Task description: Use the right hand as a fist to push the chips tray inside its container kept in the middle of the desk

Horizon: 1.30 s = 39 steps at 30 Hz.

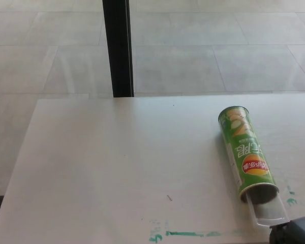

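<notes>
In the head view you are seeing the green chips container point(246, 152) lying on its side at the right of the white bench point(117, 162), its open mouth facing you with the clear tray point(267, 212) sticking partway out of it. Your right hand point(295, 233) is showing only as a dark edge at the bottom right corner, touching or just beside the tray's near end, and you cannot tell how its fingers are standing; your left hand is not showing at all.

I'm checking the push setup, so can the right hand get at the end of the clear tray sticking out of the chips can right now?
Probably yes. The right hand sits at the near desk edge just behind the clear tray, with nothing between them; the tray's end points toward it from the green can.
</notes>
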{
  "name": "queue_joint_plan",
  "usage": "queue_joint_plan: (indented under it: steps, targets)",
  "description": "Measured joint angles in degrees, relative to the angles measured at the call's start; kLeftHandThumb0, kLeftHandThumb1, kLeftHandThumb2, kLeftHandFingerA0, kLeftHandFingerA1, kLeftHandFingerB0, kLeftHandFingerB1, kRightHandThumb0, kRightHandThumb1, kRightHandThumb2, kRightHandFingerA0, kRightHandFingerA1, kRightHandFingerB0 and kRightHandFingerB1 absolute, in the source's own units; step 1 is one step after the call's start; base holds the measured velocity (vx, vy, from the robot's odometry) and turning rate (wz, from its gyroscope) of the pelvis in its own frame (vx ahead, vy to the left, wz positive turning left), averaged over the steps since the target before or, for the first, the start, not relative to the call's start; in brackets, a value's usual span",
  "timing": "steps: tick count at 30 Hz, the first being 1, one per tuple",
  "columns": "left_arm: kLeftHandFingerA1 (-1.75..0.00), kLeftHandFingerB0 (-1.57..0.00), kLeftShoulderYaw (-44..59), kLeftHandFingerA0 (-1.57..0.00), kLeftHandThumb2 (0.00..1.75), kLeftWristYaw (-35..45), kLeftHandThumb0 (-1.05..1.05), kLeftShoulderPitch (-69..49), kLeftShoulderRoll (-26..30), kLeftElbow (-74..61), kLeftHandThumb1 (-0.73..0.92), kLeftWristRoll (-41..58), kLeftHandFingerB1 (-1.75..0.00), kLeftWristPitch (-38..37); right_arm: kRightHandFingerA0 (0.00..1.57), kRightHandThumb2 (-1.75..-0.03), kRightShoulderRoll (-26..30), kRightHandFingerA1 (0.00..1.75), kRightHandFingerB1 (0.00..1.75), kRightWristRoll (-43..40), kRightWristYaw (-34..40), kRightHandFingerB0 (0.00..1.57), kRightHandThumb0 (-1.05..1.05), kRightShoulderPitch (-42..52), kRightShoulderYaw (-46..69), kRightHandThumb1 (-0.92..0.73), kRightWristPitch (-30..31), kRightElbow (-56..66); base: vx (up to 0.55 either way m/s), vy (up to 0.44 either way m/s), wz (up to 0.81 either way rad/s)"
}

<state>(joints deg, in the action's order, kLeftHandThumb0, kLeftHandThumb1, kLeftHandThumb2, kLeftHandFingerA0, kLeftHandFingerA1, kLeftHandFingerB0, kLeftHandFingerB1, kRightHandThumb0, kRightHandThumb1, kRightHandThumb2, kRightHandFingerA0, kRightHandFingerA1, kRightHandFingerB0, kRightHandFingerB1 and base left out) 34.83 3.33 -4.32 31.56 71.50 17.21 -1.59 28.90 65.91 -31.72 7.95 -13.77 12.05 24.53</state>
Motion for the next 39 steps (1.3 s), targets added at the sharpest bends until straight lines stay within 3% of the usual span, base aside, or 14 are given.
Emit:
queue_joint_plan:
  steps: [1, 3, 6, 11, 16, 19, 20, 21, 28, 30, 31, 33, 35, 39]
  targets:
    - [-0.60, -0.39, -0.05, -0.50, 0.72, 0.00, -0.70, -0.09, 0.05, 0.00, 0.92, -0.04, -0.49, 0.00, 0.91, -0.64, -0.49, 1.11, 0.39, -0.02, 0.72, 0.46, -0.64, -0.84, -0.17, -0.80, -0.10, -1.05, 0.00, 0.000, 0.00]
    - [-0.60, -0.41, -0.27, -0.50, 0.73, 0.04, -0.72, -0.31, 0.10, 0.01, 0.92, -0.08, -0.49, -0.02, 0.90, -0.64, -1.08, 1.16, 0.40, 0.01, 1.94, 0.47, -0.64, -2.00, -0.61, -0.78, -0.30, -2.49, 0.00, 0.000, 0.00]
    - [-0.60, -0.42, -0.48, -0.50, 0.71, -0.04, -0.69, -0.30, 0.13, 0.17, 0.92, -0.16, -0.50, -0.02, 0.85, -0.64, -1.90, 1.10, 0.38, 0.05, 3.76, 0.43, -0.67, -3.61, -1.45, -0.82, -0.61, -4.84, 0.00, 0.000, 0.00]
    - [-0.62, -0.42, -0.08, -0.52, 0.70, -0.08, -0.70, -0.06, 0.15, 0.37, 0.92, -0.04, -0.50, -0.02, 0.85, -0.65, -2.68, 1.31, 0.39, 0.27, 5.84, 0.45, -0.68, -7.97, -3.08, -0.80, -0.84, -9.55, 0.00, 0.000, 0.00]
    - [-0.60, -0.41, 0.07, -0.50, 0.72, -0.05, -0.71, -0.11, 0.15, 0.33, 0.92, -0.01, -0.49, -0.02, 0.93, -0.63, -2.95, 1.14, 0.41, 0.39, 8.85, 0.45, -0.63, -11.35, -3.80, -0.77, -1.26, -14.30, 0.00, 0.000, 0.00]
    - [-0.60, -0.44, -0.34, -0.51, 0.72, -0.05, -0.71, -0.47, 0.16, 0.28, 0.92, -0.17, -0.50, -0.02, 0.94, -0.63, -2.96, 1.13, 0.41, 0.09, 10.25, 0.44, -0.63, -13.03, -3.82, -0.78, -1.57, -16.77, 0.00, 0.000, 0.00]
    - [-0.60, -0.41, -0.48, -0.50, 0.72, -0.05, -0.70, -0.61, 0.16, 0.27, 0.92, -0.20, -0.50, -0.02, 0.94, -0.96, -2.96, 1.07, 0.54, -0.01, 10.67, 0.39, -0.65, -13.37, -3.84, -0.61, -1.68, -17.39, 0.00, 0.000, 0.00]
    - [-0.62, -0.45, -0.49, -0.53, 0.72, -0.05, -0.71, -0.65, 0.16, 0.27, 0.92, -0.20, -0.51, -0.02, 0.90, -0.62, -2.96, 1.16, 0.39, -0.11, 10.91, 0.42, -0.66, -13.66, -3.89, -0.77, -1.81, -17.85, 0.00, 0.000, 0.00]
    - [-0.59, -0.42, 0.09, -0.52, 0.69, -0.04, -0.71, -0.92, 0.15, 0.42, 0.92, 0.01, -0.48, -0.05, 0.91, -0.63, -2.91, 1.24, 0.42, -0.90, 13.48, 0.46, -0.62, -16.42, -4.48, -0.75, -3.20, -22.19, 0.00, 0.000, 0.00]
    - [-0.59, -0.44, 0.02, -0.53, 0.73, -0.02, -0.71, -0.94, 0.15, 0.45, 0.92, -0.02, -0.50, -0.05, 0.83, -0.63, -2.90, 1.20, 0.42, -1.09, 14.08, 0.44, -0.61, -16.91, -4.70, -0.75, -3.57, -23.14, 0.00, 0.000, 0.00]
    - [-0.60, -0.46, -0.19, -0.52, 0.71, -0.01, -0.72, -1.00, 0.15, 0.45, 0.92, -0.09, -0.49, -0.05, 0.80, -0.63, -2.91, 1.09, 0.41, -1.21, 14.27, 0.46, -0.61, -17.32, -4.85, -0.76, -3.77, -23.73, 0.00, 0.000, 0.00]
    - [-0.59, -0.45, -0.35, -0.51, 0.71, 0.00, -0.72, -1.06, 0.15, 0.45, 0.92, -0.11, -0.49, -0.05, 0.79, -0.63, -2.90, 1.09, 0.41, -1.25, 14.34, 0.45, -0.60, -17.89, -5.07, -0.76, -3.87, -24.38, 0.00, 0.000, 0.00]
    - [-0.59, -0.43, -0.20, -0.51, 0.72, 0.00, -0.71, -1.09, 0.15, 0.45, 0.92, -0.05, -0.48, -0.03, 0.85, -0.63, -2.89, 1.19, 0.43, -1.38, 14.51, 0.48, -0.59, -17.92, -5.16, -0.74, -3.99, -24.55, 0.00, 0.000, 0.00]
    - [-0.57, -0.39, -0.23, -0.48, 0.71, 0.04, -0.70, -1.21, 0.15, 0.44, 0.92, -0.05, -0.47, -0.03, 0.91, -0.62, -2.54, 1.16, 0.40, -2.08, 15.56, 0.44, -0.57, -17.62, -5.07, -0.76, -4.43, -24.53, 0.00, 0.000, 0.00]
